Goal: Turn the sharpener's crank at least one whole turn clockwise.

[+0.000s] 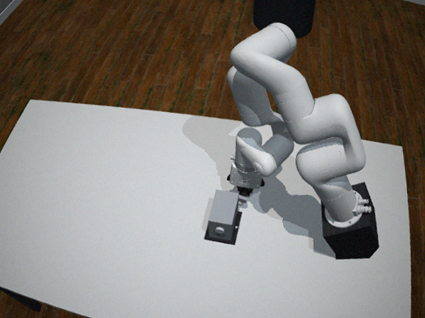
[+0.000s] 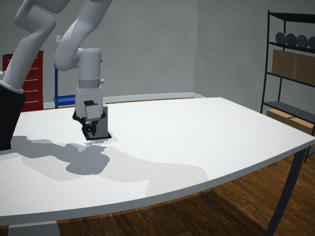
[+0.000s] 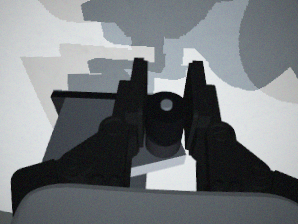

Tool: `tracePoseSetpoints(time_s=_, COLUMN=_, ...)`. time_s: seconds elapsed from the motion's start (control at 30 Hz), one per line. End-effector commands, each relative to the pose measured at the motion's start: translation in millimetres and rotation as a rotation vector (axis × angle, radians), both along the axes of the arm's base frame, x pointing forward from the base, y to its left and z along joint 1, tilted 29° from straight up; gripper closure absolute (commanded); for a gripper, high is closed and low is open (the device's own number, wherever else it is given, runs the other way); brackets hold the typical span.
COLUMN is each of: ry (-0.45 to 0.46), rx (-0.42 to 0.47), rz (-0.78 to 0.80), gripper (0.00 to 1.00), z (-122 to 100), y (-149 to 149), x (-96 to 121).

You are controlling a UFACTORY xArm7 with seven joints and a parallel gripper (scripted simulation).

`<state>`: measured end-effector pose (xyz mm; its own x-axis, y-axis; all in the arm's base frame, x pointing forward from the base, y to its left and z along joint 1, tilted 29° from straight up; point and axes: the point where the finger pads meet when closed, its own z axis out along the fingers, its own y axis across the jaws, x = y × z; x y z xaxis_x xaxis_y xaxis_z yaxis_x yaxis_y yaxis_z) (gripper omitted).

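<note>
Between matte black jaws sits the dark cylindrical knob [image 3: 164, 125].

Workshop or storage room, judged by furnishings. Behind the gripper [image 2: 89, 129]: red drawer cabinet [image 2: 33, 80] and blue cart [image 2: 64, 99] against grey wall. Well off to its side: black shelf rack [image 2: 267, 63] holding cardboard boxes [image 2: 294, 65]; wood plank floor [image 2: 194, 216] throughout.
</note>
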<state>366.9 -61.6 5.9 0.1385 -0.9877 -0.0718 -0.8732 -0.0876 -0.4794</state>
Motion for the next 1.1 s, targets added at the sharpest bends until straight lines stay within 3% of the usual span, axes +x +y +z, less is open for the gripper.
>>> tracePoseSetpoints(time_s=0.0, ry=-0.001, rx=0.003, rz=0.001, gripper=1.00, z=3.6, y=-1.0, x=-2.1)
tracePoseSetpoints(time_s=1.07, ry=-0.001, rx=0.003, rz=0.001, gripper=1.00, z=8.4, y=-1.9, x=-5.9)
